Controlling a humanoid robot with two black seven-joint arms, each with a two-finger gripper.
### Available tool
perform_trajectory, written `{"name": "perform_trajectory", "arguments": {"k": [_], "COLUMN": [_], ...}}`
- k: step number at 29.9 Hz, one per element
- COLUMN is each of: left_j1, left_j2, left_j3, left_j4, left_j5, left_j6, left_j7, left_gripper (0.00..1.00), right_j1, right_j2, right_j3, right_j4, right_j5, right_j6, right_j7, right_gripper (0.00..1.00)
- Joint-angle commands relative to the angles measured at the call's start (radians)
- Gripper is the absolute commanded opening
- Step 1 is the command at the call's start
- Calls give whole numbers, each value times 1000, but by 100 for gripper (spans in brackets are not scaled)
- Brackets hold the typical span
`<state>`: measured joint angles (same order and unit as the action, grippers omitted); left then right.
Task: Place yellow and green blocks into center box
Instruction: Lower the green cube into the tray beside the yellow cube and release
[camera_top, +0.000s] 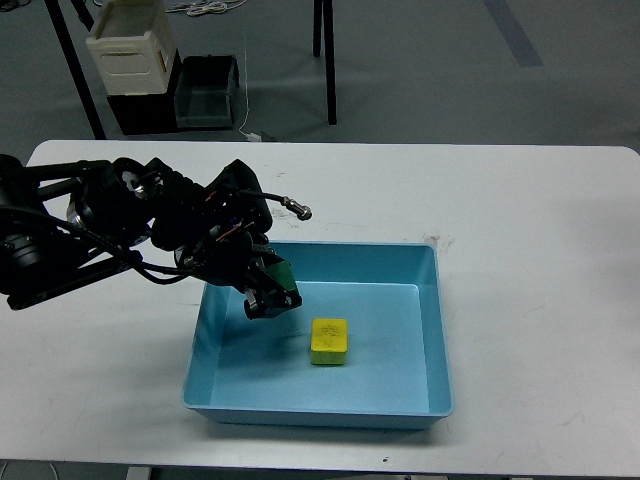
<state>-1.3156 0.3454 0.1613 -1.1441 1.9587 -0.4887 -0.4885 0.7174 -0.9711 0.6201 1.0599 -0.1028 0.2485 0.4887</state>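
Observation:
A light blue box (437, 330) sits in the middle of the white table. A yellow block (329, 341) lies on its floor near the centre. My left gripper (270, 291) is inside the box at its left side, just left of and above the yellow block. It is shut on a green block (279, 272), which shows between the fingers. The right gripper is out of view.
A cream crate (128, 45) on a black case and a dark bin (205, 92) stand on the floor behind the table's far left edge. Two black legs (324, 55) stand behind the table.

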Motion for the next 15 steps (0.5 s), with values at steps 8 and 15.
{"name": "perform_trajectory", "arguments": {"k": [8,15], "left_j1": [39,35], "left_j2": [-6,9], "left_j3": [-9,-86], "left_j4": [12,9], "left_j5": [-4,-17], "left_j6": [0,0], "left_j7": [0,0], "left_gripper": [75,93], "right_j1": [-1,-9], "right_j2": [6,8], "right_j3": [0,-10], "right_j4": [0,14], "right_j5": [0,-3], "right_j6": [0,9], "right_j7": [0,0], "right_gripper": [100,100]}}
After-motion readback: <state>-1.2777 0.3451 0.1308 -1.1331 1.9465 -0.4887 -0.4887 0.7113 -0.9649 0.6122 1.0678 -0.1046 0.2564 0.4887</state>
